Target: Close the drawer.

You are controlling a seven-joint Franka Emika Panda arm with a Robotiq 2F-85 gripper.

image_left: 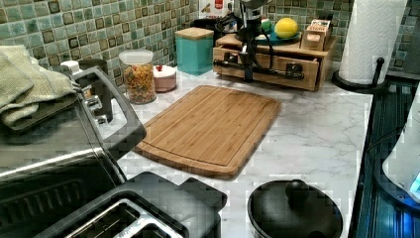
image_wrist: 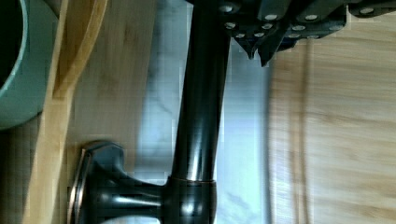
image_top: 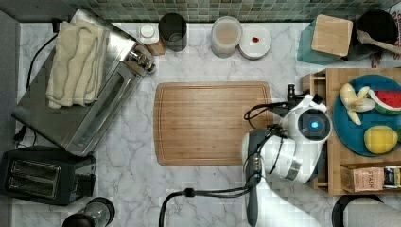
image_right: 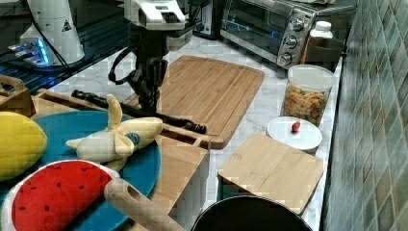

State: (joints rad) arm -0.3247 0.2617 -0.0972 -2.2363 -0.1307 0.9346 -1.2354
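The drawer (image_left: 277,63) sits under the wooden cabinet top (image_left: 297,44) at the far end of the worktop (image_left: 317,129) in the left view, its front standing a little proud of the cabinet frame. In the right view a strip of its raised rim (image_right: 178,131) shows between the cabinet top and the long black handle (image_right: 144,114), so it is partly out. The handle runs right across the front, and the gripper (image_left: 247,74) is down on it, arm (image_right: 151,29) coming straight from above. In the wrist view the handle bar (image_wrist: 203,93) passes under the gripper body, and the fingertips show at the top of the picture, nearly closed, at the bar.

Out from the drawer front lies a narrow band of bare marble, then the edge of the cutting board (image_top: 213,123); the wrist view shows that strip of marble (image_wrist: 163,93) between wood and wood. The board's near edge lies close to the handle in the right view.

On the cabinet top, a blue plate (image_top: 350,132) carries a banana (image_right: 118,137), watermelon slice (image_right: 57,197) and a yellow fruit (image_top: 380,139). The left view adds a paper towel roll (image_left: 371,34) beside the cabinet; the top view shows the toaster oven (image_top: 85,94) well apart at the top view's left.
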